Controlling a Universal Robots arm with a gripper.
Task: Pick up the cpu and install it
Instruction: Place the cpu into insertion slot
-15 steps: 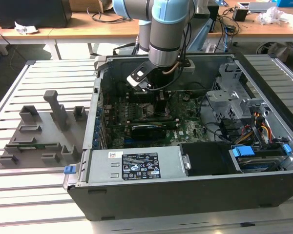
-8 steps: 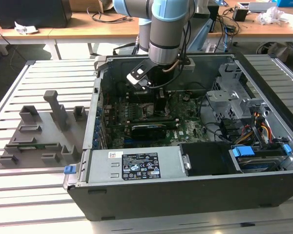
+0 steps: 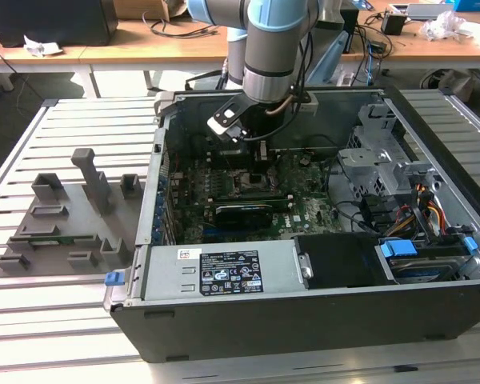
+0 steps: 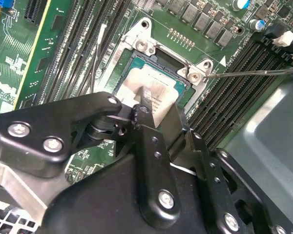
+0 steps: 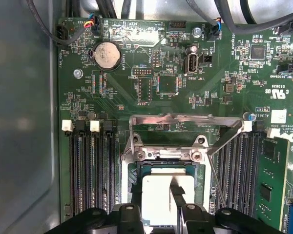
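Gripper (image 4: 163,111) of mine hangs right over the cpu (image 4: 158,87) in the socket (image 4: 144,46); can't tell if it's clamped or loose. Any tilt could wreck the socket, imo.

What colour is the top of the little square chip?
Silvery-grey; the cpu shows best in the first wrist view.

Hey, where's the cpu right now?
In both wrist views the cpu lies in the open socket on the motherboard, between the two banks of memory slots, right under the claw.
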